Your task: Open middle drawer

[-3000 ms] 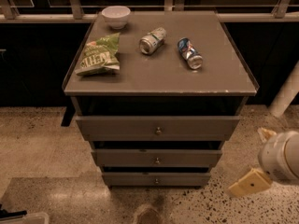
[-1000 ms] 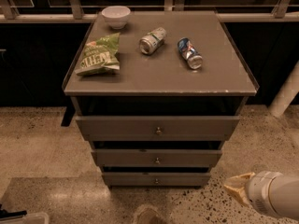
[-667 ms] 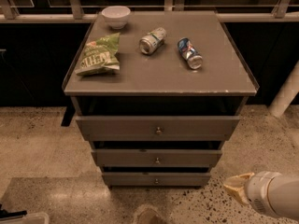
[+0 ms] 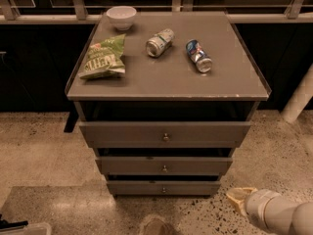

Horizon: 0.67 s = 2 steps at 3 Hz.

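- The middle drawer (image 4: 132,165) sits second of three in the front of the cabinet (image 4: 161,82), between the top drawer (image 4: 122,132) and the bottom drawer (image 4: 142,187).
- Its flat front faces the camera, and its long axis runs left to right across the cabinet. The knob (image 4: 165,168) is at the centre of the front.
- It looks shut: its front stands no further out than the stepped fronts above and below, and none of its inside shows.
- By my reading the task is at its start. The knob is untouched, and reaching, gripping and pulling all remain.
- The gripper (image 4: 238,198) is low at the lower right, near the floor (image 4: 49,151). It is right of the bottom drawer's corner and clear of the cabinet, holding nothing. It is together.
- To get to the knob it would likely have to go up and to the left, then pull straight out toward the camera.
- On top of the cabinet lie a bowl (image 4: 121,16), a chip bag (image 4: 103,58) and two cans (image 4: 159,42) (image 4: 198,55), all well away from the drawers.
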Available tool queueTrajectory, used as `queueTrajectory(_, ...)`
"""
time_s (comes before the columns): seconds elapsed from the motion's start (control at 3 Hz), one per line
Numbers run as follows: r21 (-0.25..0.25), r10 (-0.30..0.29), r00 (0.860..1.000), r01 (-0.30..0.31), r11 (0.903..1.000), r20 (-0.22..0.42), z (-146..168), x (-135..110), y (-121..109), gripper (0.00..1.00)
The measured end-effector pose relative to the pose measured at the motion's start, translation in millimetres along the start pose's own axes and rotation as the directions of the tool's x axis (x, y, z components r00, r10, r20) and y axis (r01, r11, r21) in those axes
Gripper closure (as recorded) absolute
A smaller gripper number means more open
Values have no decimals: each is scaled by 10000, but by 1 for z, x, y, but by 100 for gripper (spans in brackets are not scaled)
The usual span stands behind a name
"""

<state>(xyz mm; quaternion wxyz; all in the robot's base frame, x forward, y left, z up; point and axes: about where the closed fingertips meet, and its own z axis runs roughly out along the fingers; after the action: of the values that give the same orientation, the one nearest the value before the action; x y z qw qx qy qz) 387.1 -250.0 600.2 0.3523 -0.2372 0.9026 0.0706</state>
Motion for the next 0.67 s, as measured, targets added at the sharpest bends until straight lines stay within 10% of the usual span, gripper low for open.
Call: queueTrajectory(0.67, 484, 53, 9845, -140, 9987, 1753, 71, 16, -31, 100)
